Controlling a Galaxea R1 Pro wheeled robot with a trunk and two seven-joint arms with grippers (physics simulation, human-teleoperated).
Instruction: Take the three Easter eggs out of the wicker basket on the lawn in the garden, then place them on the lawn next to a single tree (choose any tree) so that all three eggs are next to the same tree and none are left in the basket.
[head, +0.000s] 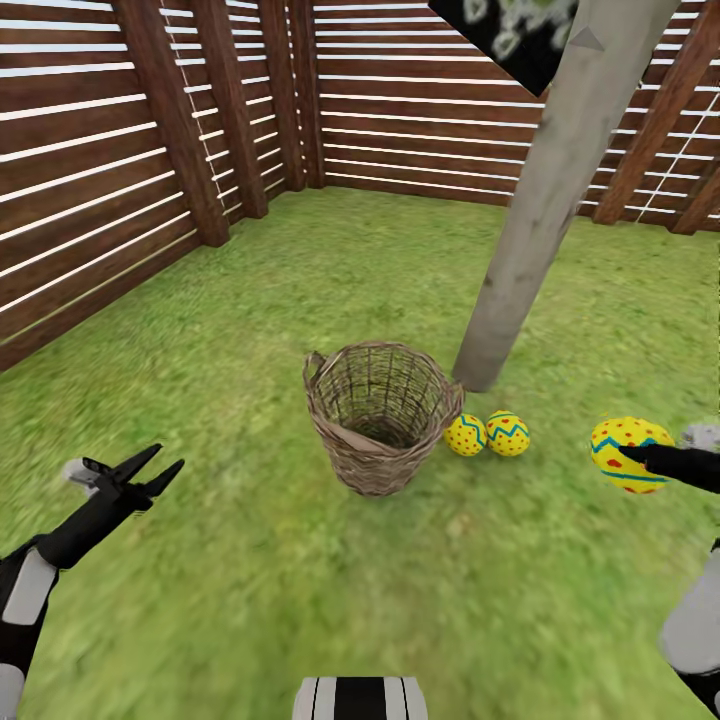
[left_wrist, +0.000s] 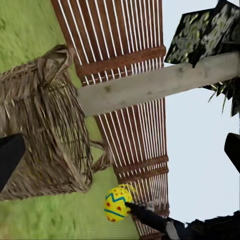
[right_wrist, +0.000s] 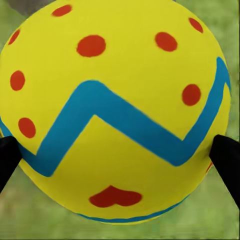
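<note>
1. Across the whole ground we see the wide flat lawn of mottled green grass, closed in by a dark brown slatted wooden fence.
2. Rising from that grass at a slant is the straight pale grey-beige bare trunk of the tree, with dark green mottled leaves at the top of the head view.
3. Just beside the trunk's foot stands the small round tan-brown wicker basket, upright; we see no egg inside it.
4. Right of the basket, in front of the trunk's foot, two yellow Easter eggs with red dots and blue zigzag bands lie on the grass, touching each other.
5. Our right gripper is clamped on the third yellow dotted egg, held above the lawn, off to the right of the pair.
6. Our left gripper hangs over the grass, well to the left of the basket, its fingers wide apart and holding nothing.
</note>
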